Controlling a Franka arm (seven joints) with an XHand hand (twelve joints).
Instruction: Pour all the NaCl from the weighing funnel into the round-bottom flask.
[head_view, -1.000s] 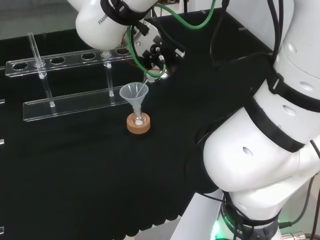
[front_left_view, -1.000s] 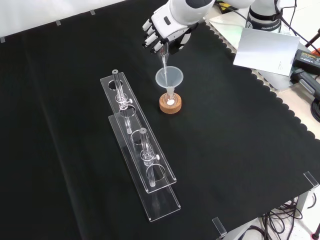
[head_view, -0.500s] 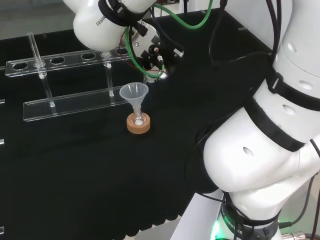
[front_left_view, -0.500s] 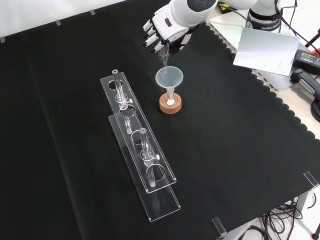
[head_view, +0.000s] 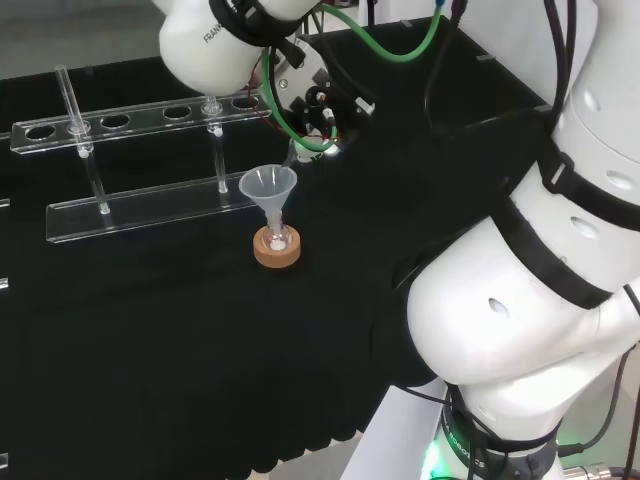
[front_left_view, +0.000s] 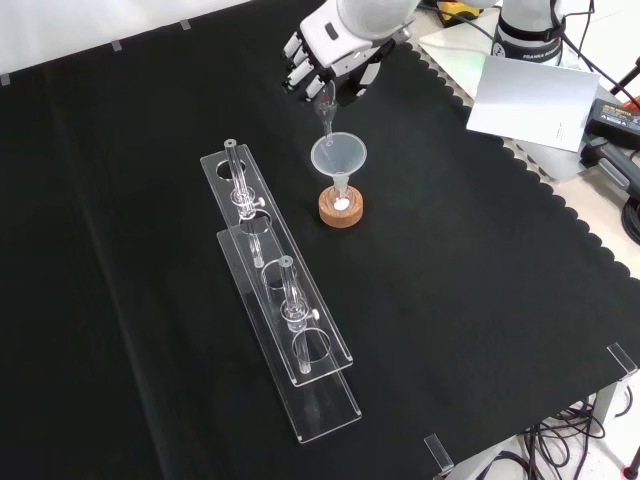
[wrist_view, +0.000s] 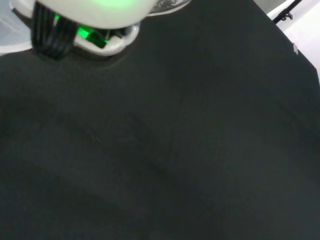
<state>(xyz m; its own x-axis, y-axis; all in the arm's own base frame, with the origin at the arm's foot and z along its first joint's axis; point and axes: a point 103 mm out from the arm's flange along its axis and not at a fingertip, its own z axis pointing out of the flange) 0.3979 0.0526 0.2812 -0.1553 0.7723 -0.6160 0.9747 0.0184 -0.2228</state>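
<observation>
Weighing funnel (front_left_view: 325, 117) pinched in robot hand (front_left_view: 322, 62), tip above flask's funnel (front_left_view: 339, 155)

**Camera setup**

Head view: behind and above the arm, looking over it at the bench. Front view: opposite side, high, looking down. Both share the flask (head_view: 277, 243) (front_left_view: 341, 204) and racks (head_view: 140, 160) (front_left_view: 285, 300). Wrist view: close on black cloth (wrist_view: 200, 150).

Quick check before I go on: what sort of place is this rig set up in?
Most likely a chemistry lab bench: clear test-tube racks on black cloth, a funnel in a small flask on a cork ring, and the hand holding a glass weighing funnel.
</observation>
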